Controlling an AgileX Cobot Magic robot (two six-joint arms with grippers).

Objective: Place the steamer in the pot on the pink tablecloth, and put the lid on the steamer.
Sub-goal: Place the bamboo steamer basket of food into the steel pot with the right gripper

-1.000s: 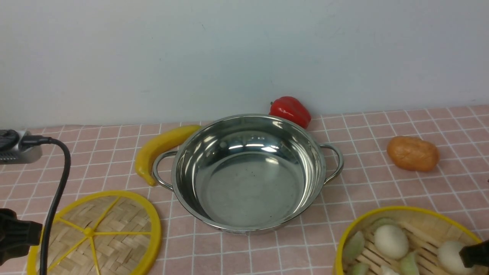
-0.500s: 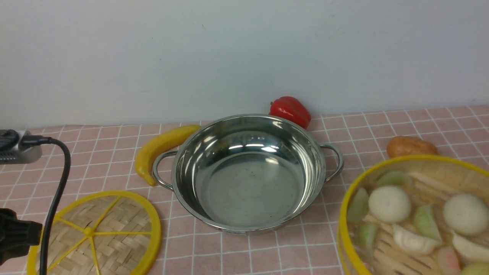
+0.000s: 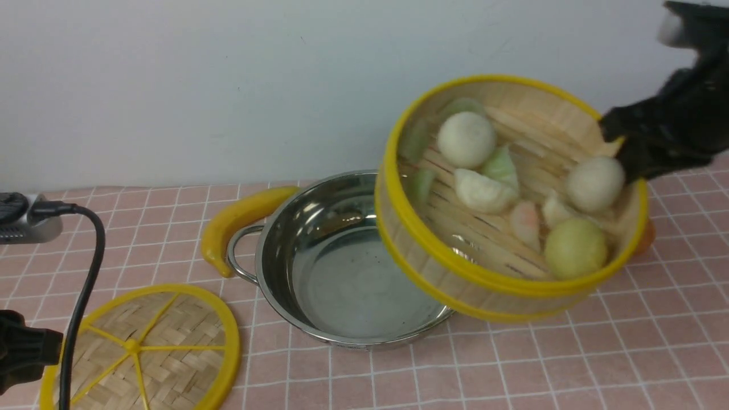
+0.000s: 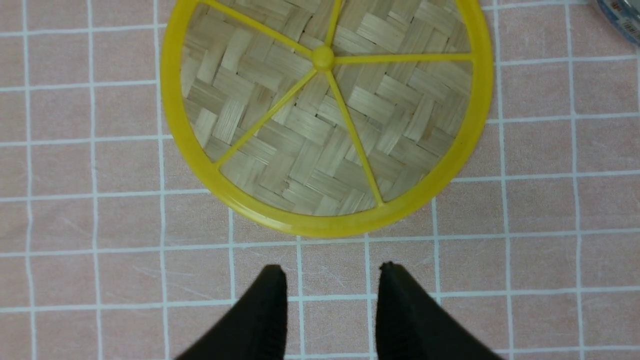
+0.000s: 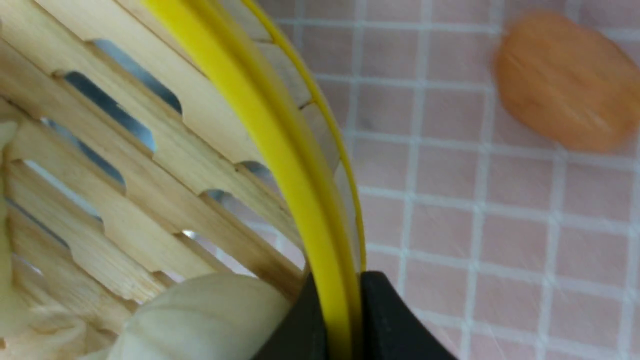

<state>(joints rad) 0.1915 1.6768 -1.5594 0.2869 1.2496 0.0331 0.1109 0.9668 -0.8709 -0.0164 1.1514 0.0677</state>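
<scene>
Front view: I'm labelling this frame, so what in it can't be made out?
- Pot: right handle and right rim hidden behind the steamer.
- Orange lump: only a sliver shows past the steamer.
- Lid: cut off by the bottom edge; a cable crosses it.
- Right tool: blurred, so its tips on the steamer's rim are unclear.

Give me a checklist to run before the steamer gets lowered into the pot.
1. Right end effector gripping steamer: ok, pinched on the yellow rim.
2. Steamer level: not ok, tilted.
3. Steamer centred over pot: not ok, it covers only the pot's right side.
4. Pot interior free: ok where visible; the right part is hidden.
5. Lid out of the way: ok, flat on the pink tablecloth, left of the pot.
6. Left end effector clear: ok, open, beside the lid, not touching.
</scene>
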